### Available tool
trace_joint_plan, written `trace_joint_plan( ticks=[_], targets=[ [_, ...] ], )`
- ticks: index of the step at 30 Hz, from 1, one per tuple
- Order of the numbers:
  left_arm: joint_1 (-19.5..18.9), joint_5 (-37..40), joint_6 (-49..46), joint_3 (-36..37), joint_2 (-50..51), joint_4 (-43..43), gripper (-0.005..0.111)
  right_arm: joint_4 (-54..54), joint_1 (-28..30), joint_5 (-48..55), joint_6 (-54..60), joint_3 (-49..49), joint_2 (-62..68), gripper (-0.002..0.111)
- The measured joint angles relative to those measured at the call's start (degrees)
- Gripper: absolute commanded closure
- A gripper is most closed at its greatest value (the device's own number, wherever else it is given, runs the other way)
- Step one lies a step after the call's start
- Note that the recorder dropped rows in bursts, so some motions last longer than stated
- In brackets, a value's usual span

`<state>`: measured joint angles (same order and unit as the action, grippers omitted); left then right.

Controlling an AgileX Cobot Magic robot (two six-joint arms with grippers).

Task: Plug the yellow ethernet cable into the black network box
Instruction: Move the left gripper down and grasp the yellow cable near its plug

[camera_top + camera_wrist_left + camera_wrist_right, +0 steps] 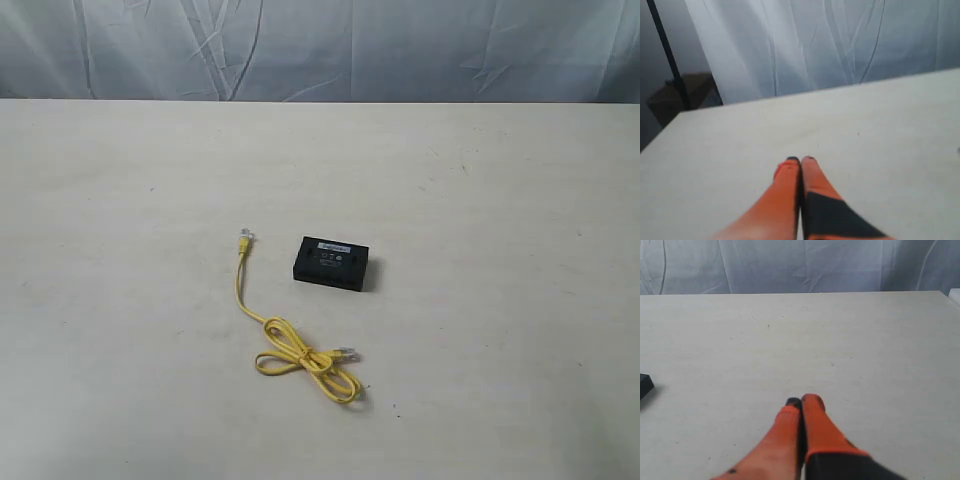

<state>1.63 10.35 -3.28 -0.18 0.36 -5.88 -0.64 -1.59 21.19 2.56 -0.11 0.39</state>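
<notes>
The black network box (pixel 334 262) lies flat near the middle of the table, a pale label strip on its top. Just left of it rests one clear plug (pixel 243 240) of the yellow ethernet cable (pixel 290 345), whose cord runs toward the front into a tied loop with the other plug (pixel 345 353) beside it. Neither arm shows in the exterior view. My left gripper (pixel 800 160) is shut above bare tabletop, nothing between its orange fingers. My right gripper (pixel 801 401) is shut too, empty, with a corner of the black box (pixel 645 385) at the edge of its view.
The pale table (pixel 500 330) is backed by a wrinkled white curtain (pixel 320 45). A dark pole (pixel 667 55) and a brown box (pixel 680 95) stand beyond the table's corner in the left wrist view.
</notes>
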Motion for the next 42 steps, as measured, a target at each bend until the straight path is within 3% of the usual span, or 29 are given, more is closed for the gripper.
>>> trace_joint_plan(
  ticks=[10, 19, 25, 29, 34, 38, 42],
  targets=[
    [0.00, -26.69, -0.13, 0.00, -0.12, 0.00, 0.107, 0.00, 0.00, 0.00, 0.00, 0.00, 0.00, 0.108],
    [0.00, -32.07, -0.13, -0.23, -0.12, 2.70, 0.107, 0.00, 0.00, 0.00, 0.00, 0.00, 0.00, 0.108],
    [0.00, -15.77, -2.30, -14.49, 6.11, 5.52, 0.107, 0.00, 0.00, 0.00, 0.00, 0.00, 0.00, 0.108],
    [0.00, 0.57, -3.00, -29.69, 19.94, 5.11, 0.107, 0.00, 0.00, 0.00, 0.00, 0.00, 0.00, 0.108],
    [0.00, 22.49, -3.13, -41.77, 40.12, 5.11, 0.107, 0.00, 0.00, 0.00, 0.00, 0.00, 0.00, 0.108],
    [1.08, 27.80, -3.24, -44.26, 56.68, 5.88, 0.107, 0.00, 0.00, 0.00, 0.00, 0.00, 0.00, 0.108],
    [7.08, 26.92, -3.24, -44.72, 69.43, 7.70, 0.107, 0.00, 0.00, -2.39, 0.00, 0.00, 0.00, 0.108]
  ],
)
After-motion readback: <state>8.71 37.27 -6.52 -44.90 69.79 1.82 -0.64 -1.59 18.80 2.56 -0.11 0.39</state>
